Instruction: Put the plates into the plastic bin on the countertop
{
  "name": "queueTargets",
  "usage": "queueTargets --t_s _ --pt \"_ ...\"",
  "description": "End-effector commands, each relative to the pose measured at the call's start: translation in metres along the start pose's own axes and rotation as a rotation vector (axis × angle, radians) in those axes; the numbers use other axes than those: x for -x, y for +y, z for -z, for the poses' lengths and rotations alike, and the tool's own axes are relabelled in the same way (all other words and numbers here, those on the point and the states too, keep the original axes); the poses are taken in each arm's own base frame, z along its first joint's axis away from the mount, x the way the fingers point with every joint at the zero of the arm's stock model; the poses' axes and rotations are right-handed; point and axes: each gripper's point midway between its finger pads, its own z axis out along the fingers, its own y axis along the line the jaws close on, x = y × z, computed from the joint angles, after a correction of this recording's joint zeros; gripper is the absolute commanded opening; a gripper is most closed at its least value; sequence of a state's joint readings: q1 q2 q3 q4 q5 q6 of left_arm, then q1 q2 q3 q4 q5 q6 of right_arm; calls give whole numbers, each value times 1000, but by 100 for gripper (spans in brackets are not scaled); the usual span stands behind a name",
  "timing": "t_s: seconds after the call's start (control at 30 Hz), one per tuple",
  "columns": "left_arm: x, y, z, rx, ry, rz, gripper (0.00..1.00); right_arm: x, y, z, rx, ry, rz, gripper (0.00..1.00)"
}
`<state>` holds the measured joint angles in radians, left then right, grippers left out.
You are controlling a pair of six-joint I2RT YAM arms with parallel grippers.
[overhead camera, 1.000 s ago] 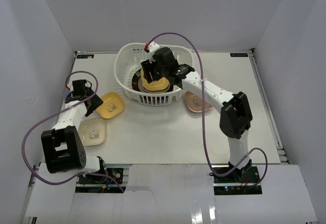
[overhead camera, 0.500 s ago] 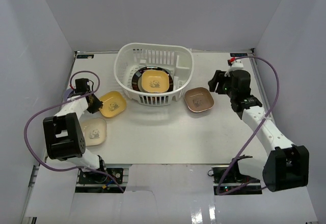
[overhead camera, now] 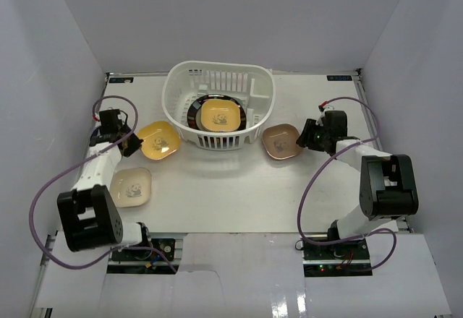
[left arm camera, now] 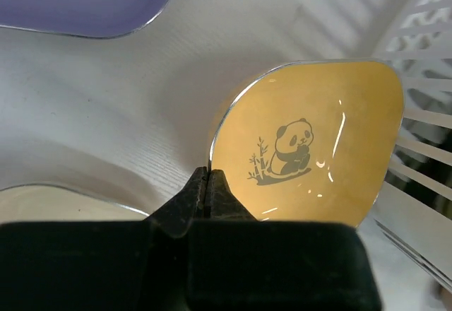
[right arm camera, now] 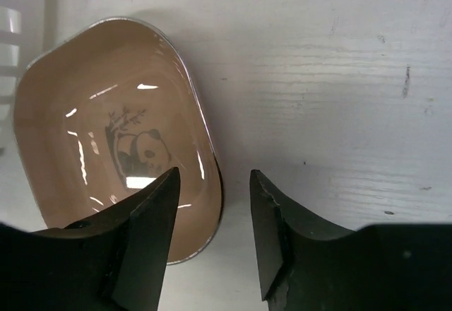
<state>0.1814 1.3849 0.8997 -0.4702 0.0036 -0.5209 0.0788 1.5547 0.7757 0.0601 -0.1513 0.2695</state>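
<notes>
The white plastic bin point(overhead camera: 255, 119) holds the large dark-rimmed plate point(overhead camera: 194, 114) with a yellow dish point(overhead camera: 219, 113) on top. My left gripper point(overhead camera: 134, 143) point(left arm camera: 206, 174) is shut on the near rim of a second yellow panda dish point(overhead camera: 160, 142) point(left arm camera: 311, 148), left of the bin. A brown panda dish point(overhead camera: 281, 142) point(right arm camera: 106, 134) lies right of the bin. My right gripper point(overhead camera: 304, 136) point(right arm camera: 214, 177) is open and straddles its right rim, one finger point(right arm camera: 152, 230) over the bowl and the other outside. A cream dish point(overhead camera: 131, 186) point(left arm camera: 42, 199) sits on the countertop point(overhead camera: 239, 195).
A lavender dish edge point(left arm camera: 85, 0) shows at the top left of the left wrist view. The bin's lattice wall point(left arm camera: 424, 78) stands close to the held yellow dish. Pale grey walls enclose the countertop on three sides. Purple cables loop beside both arms.
My left gripper shut on the yellow dish's rim, and the dish shifted slightly. My right arm left the bin, swung right, then came down at the brown dish with narrower jaws.
</notes>
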Motion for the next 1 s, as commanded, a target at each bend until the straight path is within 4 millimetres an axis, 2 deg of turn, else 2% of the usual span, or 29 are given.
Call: queueTargets --t_s 0.0,0.03,0.07,0.1,0.17,0.2,0.27,0.37,0.4,0.47,0.53,0.6,0.63,0.67,0.73,0.77,0.8,0.83,0.87,0.9,0.97 --pt "24 -17 47 -88 -120 4 0 15 9 -6 56 -65 -19 49" --pt "24 -15 54 -77 -127 8 0 13 9 -8 57 -58 -25 46" --pt "35 -9 67 -46 -192 11 0 14 9 -9 58 -64 -33 43" --pt "38 -7 73 -37 -217 12 0 11 8 -9 53 -59 -36 33" --pt "46 -1 84 -5 -265 19 0 11 4 -8 33 -67 -39 24" --pt "50 0 91 -4 -288 29 0 12 2 -7 23 -72 -47 14" --pt "56 6 101 28 -328 46 0 16 -2 1 -7 -104 -53 9" --pt "79 3 130 29 -432 80 0 30 -11 20 -53 -179 -82 8" --pt "96 -1 149 34 -501 94 0 34 -12 25 -59 -200 -90 8" --pt "114 -10 177 9 -589 109 0 52 -9 43 -51 -270 -103 8" --pt "139 -34 218 -90 -698 104 0 68 -2 61 -35 -336 -103 8" --pt "149 -61 242 -227 -732 74 0 81 2 75 -31 -377 -97 8" --pt "147 -90 258 -373 -702 26 0 91 7 87 -23 -417 -94 8" --pt "144 -107 249 -433 -634 26 0 95 10 94 -17 -429 -96 8" --pt "124 -145 242 -594 -484 -27 0 114 22 116 12 -489 -84 8" --pt "117 -157 221 -596 -412 -31 0 118 26 123 24 -503 -84 8" --pt "91 -187 217 -643 -350 -103 0 131 37 139 59 -544 -69 8" --pt "83 -199 209 -628 -340 -139 0 138 44 147 82 -559 -61 8" --pt "79 -211 188 -571 -332 -161 0 143 51 153 110 -568 -59 8" --pt "60 -231 183 -595 -290 -225 0 154 63 165 141 -592 -47 8" --pt "50 -254 173 -605 -246 -264 0 162 83 177 184 -611 -23 8"
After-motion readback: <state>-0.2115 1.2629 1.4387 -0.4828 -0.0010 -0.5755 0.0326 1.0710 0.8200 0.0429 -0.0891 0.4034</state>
